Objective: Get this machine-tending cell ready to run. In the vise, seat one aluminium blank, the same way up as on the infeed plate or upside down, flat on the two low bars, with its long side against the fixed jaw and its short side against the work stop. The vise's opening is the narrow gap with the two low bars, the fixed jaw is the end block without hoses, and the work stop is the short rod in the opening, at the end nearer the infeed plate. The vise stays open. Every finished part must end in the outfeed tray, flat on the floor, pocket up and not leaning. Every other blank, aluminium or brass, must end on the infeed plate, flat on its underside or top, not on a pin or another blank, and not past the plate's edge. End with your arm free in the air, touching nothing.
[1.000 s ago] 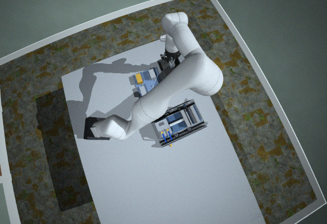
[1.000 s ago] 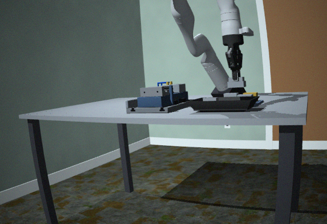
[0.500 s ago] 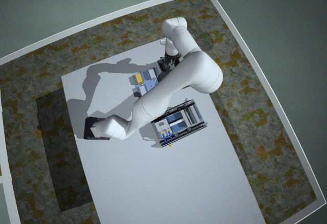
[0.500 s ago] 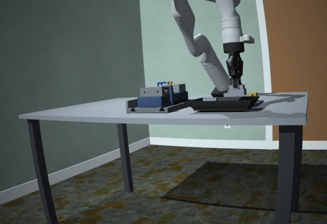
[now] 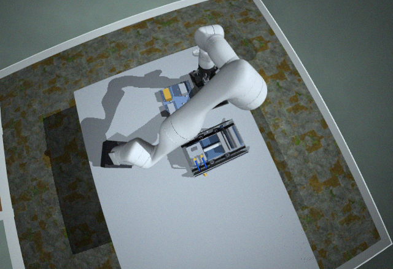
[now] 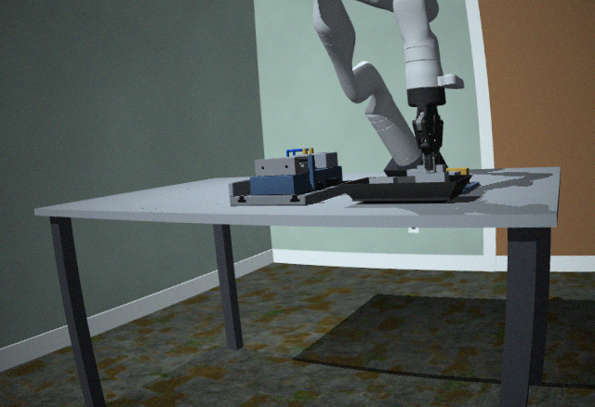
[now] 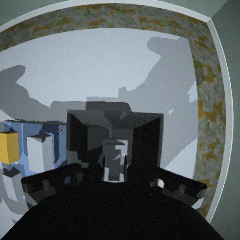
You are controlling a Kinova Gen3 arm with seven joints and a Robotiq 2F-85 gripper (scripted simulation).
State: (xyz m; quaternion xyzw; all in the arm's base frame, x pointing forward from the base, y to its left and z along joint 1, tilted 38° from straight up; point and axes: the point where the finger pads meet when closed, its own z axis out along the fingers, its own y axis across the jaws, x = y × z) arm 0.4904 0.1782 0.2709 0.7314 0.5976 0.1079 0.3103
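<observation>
One grey part (image 7: 114,161) sits pinched between the gripper (image 6: 429,161) fingers; the jaws are pressed onto it, not fully together. We judge it's a finished part, since it hangs directly over the dark outfeed tray (image 6: 384,193), low w/ its underside about level w/ the tray rim. Can't tell from the exterior view if it touches the tray floor yet. Pocket side isn't readable in the wrist view, too dark.

Why held this way: a top-down pinch keeps the part level, so it should go down flat and not lean on the sloped tray wall (image 7: 80,132).

Infeed plate (image 7: 56,136) lies just beside the tray, w/ a brass blank (image 7: 9,147) and two aluminium blanks (image 7: 40,152) on it, all apart from the gripper. Vise (image 6: 288,167) stands on the tray's other side, hoses up; we can't tell whether its opening has a blank in it.

Arm pose: base at the table (image 6: 144,201) edge, links arched high up and over, last link vertical, wrist straight down, fingers plumb over the tray.
</observation>
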